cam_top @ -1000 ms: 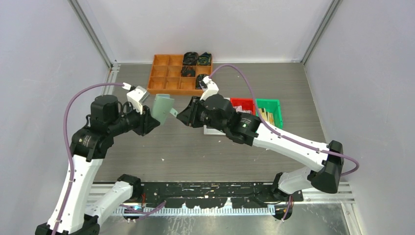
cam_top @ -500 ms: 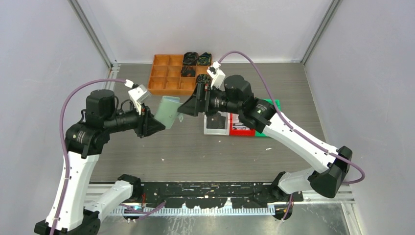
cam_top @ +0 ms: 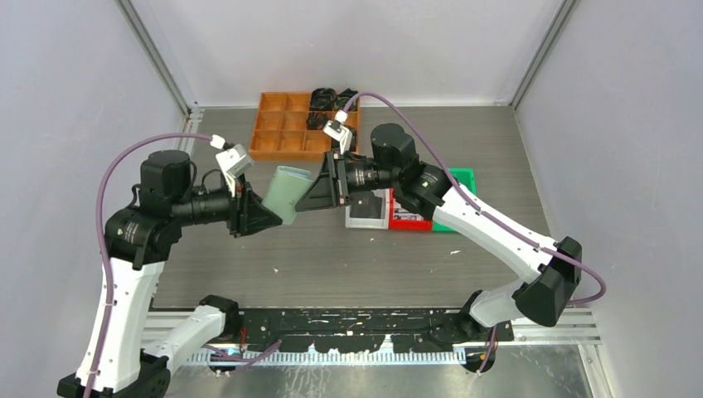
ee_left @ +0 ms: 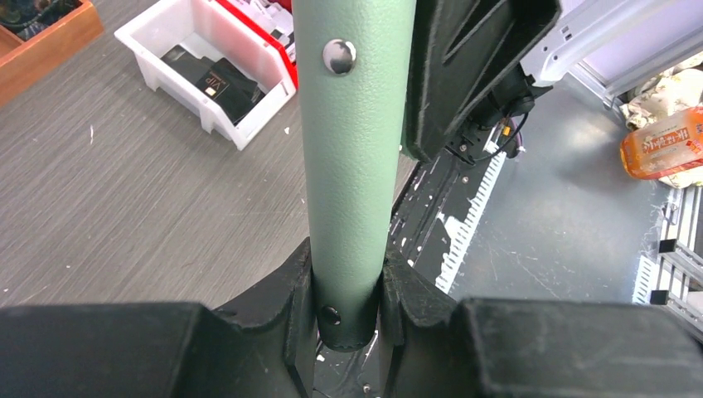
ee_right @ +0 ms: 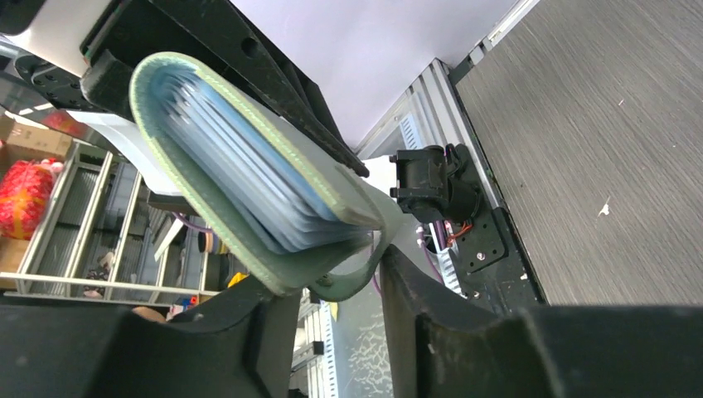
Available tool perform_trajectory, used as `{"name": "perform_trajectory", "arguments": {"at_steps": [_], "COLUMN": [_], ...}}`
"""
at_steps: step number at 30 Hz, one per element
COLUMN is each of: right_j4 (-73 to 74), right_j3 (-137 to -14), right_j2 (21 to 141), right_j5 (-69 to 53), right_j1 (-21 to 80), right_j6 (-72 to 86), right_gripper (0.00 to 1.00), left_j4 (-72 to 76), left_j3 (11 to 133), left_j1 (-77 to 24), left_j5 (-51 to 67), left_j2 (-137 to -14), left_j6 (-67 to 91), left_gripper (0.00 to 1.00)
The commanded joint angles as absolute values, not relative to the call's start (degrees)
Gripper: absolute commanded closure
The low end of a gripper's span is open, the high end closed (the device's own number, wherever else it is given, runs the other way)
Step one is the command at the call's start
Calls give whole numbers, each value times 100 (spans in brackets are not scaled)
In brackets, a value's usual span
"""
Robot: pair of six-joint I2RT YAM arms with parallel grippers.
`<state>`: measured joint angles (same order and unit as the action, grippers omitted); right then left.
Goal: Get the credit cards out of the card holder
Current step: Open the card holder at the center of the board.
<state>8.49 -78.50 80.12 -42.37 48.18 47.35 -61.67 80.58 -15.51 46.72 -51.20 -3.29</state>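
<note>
My left gripper (cam_top: 269, 215) is shut on the lower end of the sage-green card holder (cam_top: 287, 191), which it holds in the air over the table's left middle. In the left wrist view the holder (ee_left: 352, 166) rises between the pads as a closed green fold with a snap stud. My right gripper (cam_top: 303, 201) meets it from the right. Its jaws (ee_right: 332, 290) stand apart around the holder's tab (ee_right: 365, 265) and corner. Light blue pocket layers (ee_right: 249, 178) show at the holder's open edge; I cannot tell credit cards among them. Dark cards (ee_left: 220, 75) lie in the white bin (ee_left: 149, 41).
An orange compartment tray (cam_top: 282, 124) with black coiled items stands at the back. The white bin (cam_top: 352, 222), a red bin (cam_top: 410, 222) and a green bin (cam_top: 460, 178) sit in a row under my right forearm.
My right arm has moved up, uncovering more of the white bin, while its jaws opened wide and then narrowed around the tab. My left arm has tilted the holder a little to the right.
</note>
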Motion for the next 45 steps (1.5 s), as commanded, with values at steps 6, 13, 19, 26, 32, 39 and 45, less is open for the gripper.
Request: {"name": "perform_trajectory", "arguments": {"at_steps": [6, 13, 19, 26, 32, 39, 45], "right_j4": [1248, 2249, 2598, 2206, 1941, 1590, 499], "right_j3": [-8026, -8155, -8324, -8586, -8610, -8393, -7963], "right_j2": [7760, 7547, 7545, 7796, 7874, 7853, 7635], "right_j5": [-4711, -4540, -4367, -4309, -4309, -4333, -4588], "right_j1": [4804, 4765, 4763, 4764, 4763, 4765, 4764], "right_j6": [4193, 3397, 3080, 3311, 3291, 3452, 4202], "right_gripper": [66, 67, 44, 32, 43, 59, 82], "left_j4": [-6202, -6375, -6462, -6546, -6747, -6719, -6587], "left_j3": [8401, 8539, 8612, 8685, 8837, 8854, 8710], "left_j1": [-1536, -1538, -1538, -1542, -1538, -1538, -1538], "left_j5": [5067, 5182, 5342, 5590, 5713, 5878, 5614], "left_j2": [-5076, -5114, -5166, -5237, -5323, -5331, -5290], "left_j6": [-465, -547, -530, -401, -473, -333, -277], "left_gripper": [100, 100, 100, 100, 100, 100, 87]}}
